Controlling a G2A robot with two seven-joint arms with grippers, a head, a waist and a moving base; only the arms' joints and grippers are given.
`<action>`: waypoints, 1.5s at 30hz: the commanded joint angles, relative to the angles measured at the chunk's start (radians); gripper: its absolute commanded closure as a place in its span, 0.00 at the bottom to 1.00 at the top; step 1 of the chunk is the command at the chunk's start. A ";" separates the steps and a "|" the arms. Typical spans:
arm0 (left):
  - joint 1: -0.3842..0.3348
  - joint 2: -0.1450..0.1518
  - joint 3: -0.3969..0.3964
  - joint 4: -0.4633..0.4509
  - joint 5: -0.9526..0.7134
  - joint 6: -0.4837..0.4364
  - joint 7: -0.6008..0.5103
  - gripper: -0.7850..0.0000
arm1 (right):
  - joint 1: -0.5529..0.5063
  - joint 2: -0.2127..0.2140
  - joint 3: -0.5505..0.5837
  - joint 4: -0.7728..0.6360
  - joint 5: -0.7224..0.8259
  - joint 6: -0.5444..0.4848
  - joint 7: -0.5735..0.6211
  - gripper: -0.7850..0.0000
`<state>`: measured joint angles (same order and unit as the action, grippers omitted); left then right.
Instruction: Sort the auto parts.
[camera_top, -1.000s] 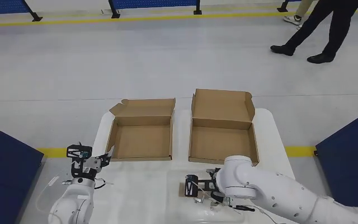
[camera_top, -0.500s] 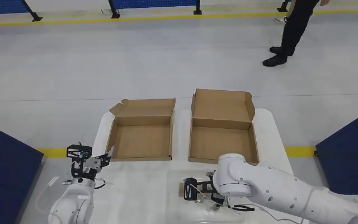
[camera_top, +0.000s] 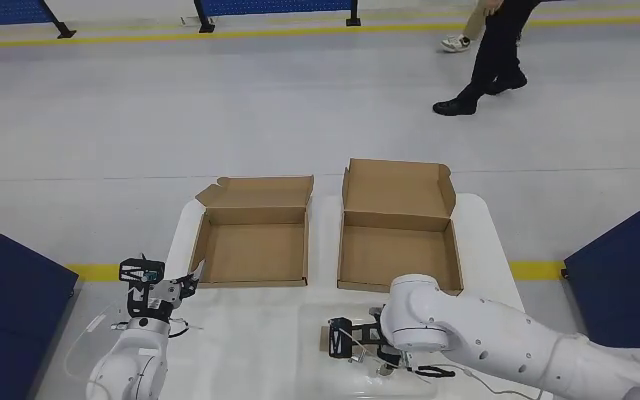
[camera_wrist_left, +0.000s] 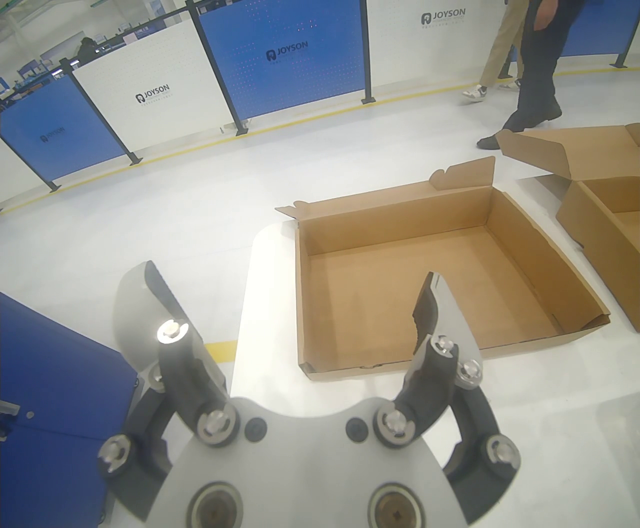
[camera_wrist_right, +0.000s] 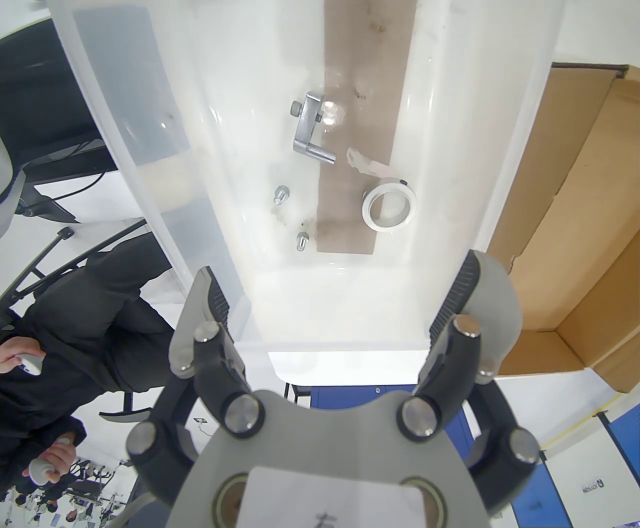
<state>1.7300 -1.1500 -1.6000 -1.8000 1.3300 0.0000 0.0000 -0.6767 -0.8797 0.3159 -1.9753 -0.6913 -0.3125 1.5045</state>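
Observation:
A clear plastic tray at the table's front holds small parts: a metal bracket, a white ring and two short bolts. My right gripper hangs open above the tray's near end, apart from the parts; from above, the right gripper sits over the tray. My left gripper is open with nothing in it, off the table's left front corner and facing the left box. From above, the left gripper sits beside that box.
Two open cardboard boxes stand side by side at the back of the white table: the left box and the right box, both with bare floors and raised lids. A blue panel stands left of the table.
My right arm has shifted slightly to the left over the tray. The left arm has kept still.

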 joint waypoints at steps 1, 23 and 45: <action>0.000 0.000 0.000 0.000 0.000 0.000 0.000 0.00 | -0.002 0.003 -0.006 -0.009 0.005 -0.009 -0.006 0.00; 0.000 0.000 0.000 0.000 0.000 0.000 0.000 0.00 | 0.112 0.049 -0.146 -0.011 0.107 0.001 0.004 0.00; 0.000 0.000 0.000 0.000 0.000 0.000 0.000 0.00 | 0.028 0.038 -0.146 0.062 0.015 -0.056 -0.053 0.00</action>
<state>1.7300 -1.1500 -1.6000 -1.8000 1.3300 0.0000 0.0000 -0.6487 -0.8419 0.1700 -1.9133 -0.6761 -0.3681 1.4518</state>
